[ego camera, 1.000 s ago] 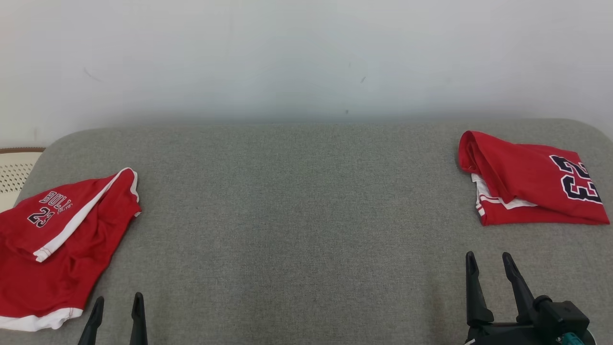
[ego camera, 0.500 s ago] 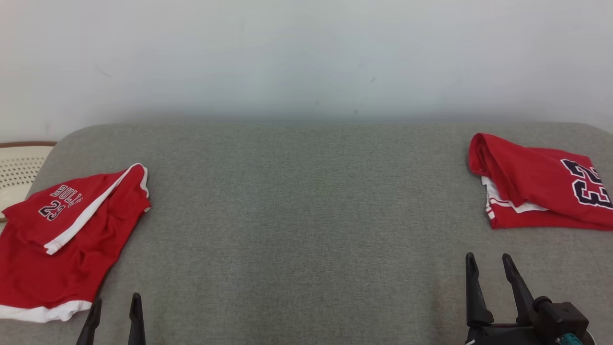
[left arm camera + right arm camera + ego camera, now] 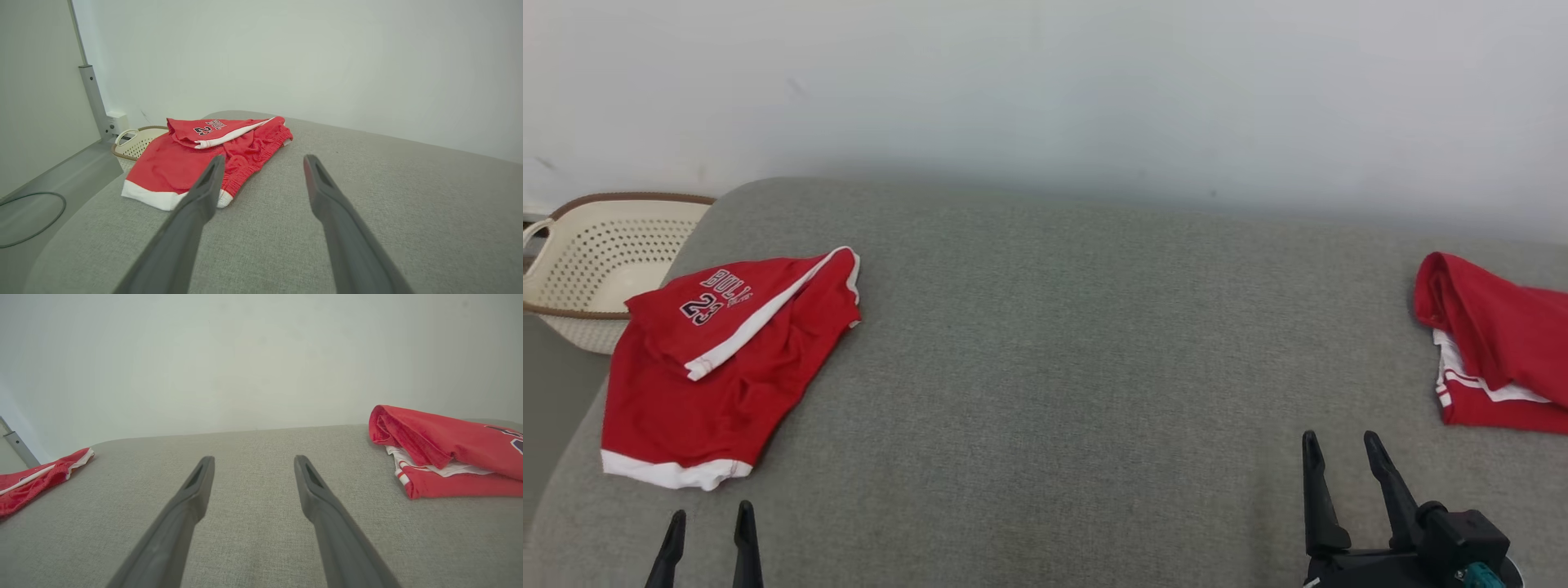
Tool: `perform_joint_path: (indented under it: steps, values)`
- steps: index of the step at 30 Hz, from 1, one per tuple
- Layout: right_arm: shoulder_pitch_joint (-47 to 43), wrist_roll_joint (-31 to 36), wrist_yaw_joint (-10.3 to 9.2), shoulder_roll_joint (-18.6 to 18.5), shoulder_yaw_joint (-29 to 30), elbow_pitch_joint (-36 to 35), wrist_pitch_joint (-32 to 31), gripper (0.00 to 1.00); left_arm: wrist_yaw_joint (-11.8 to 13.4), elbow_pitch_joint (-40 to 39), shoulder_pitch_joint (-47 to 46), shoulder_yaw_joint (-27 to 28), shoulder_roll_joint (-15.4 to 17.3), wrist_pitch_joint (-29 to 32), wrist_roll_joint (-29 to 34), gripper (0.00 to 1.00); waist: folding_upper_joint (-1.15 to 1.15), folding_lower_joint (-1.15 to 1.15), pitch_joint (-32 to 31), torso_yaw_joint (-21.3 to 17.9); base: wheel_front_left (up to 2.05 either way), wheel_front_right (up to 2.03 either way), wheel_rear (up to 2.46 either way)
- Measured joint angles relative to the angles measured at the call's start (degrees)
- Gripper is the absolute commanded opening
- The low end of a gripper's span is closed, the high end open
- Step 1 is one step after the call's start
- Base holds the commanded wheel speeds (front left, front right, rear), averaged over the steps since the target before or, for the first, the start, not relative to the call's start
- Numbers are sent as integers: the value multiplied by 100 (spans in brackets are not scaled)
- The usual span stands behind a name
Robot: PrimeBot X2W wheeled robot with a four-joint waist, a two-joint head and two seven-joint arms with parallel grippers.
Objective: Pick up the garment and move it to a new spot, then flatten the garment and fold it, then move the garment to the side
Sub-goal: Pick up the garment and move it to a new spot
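A grey padded surface (image 3: 1045,367) runs back to a bare white wall. The left gripper (image 3: 711,513) and right gripper (image 3: 1339,438) hover empty, jaws spread. The shorts (image 3: 727,359), probably the garment to handle, lie at nine o'clock. A shallow pinch could catch one layer only, letting them sag or slip off the edge toward the basket (image 3: 596,253) at ten o'clock. They are red, white-hemmed and rumpled, one flap turned over. A folded shirt (image 3: 1494,327) sits at three o'clock.
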State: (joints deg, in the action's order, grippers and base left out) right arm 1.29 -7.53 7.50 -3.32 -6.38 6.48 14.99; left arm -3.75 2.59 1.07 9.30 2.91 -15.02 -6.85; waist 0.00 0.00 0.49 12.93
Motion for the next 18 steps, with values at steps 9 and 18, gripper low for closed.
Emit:
perform_joint_path:
  steps: [9, 18]
  values:
    - [67, 1, -1, -3, -124, 67, -1, 100, 34, 35, -3, 87, 1, 0, -1, 100, 0, 0, 7, 513, 0, 0, 0]
    - [174, -2, -1, -25, -286, 142, 0, 100, 56, 75, -8, 85, 0, 0, -15, 100, 0, 0, 19, 1022, 0, 0, 0]
